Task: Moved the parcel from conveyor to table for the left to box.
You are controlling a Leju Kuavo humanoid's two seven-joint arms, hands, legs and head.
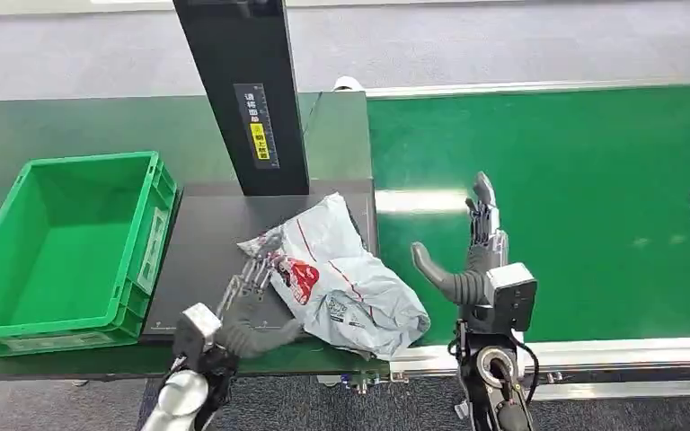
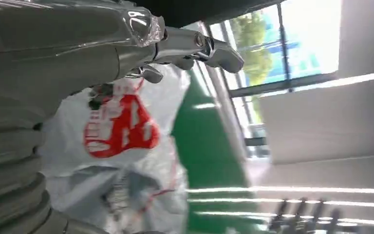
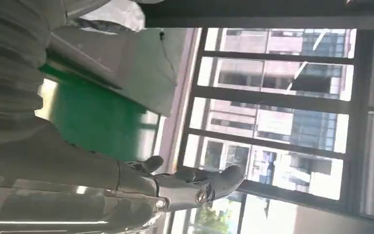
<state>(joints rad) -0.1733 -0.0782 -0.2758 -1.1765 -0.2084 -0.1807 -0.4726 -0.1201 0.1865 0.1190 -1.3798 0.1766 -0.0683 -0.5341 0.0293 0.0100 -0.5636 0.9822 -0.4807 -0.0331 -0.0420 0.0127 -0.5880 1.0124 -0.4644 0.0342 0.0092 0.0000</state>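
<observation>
left hand [image 1: 250,310] fingers open at parcel [image 1: 346,278] | right hand [image 1: 478,256] fingers spread, empty

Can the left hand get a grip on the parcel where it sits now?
Probably yes. The left hand is already at the parcel, fingers over its near edge and thumb beneath, with nothing between them. The right hand stands open over the conveyor, apart from it.

A crinkled, slightly glossy grey plastic parcel [image 1: 346,278] with a red print lies on a matt dark table [image 1: 72,126]. The crate [image 1: 63,251] is smooth green plastic. The conveyor [image 1: 575,180] belt looks glossy green, edged in pale metal. The left hand [image 1: 252,310] shows shiny silver metal.
</observation>
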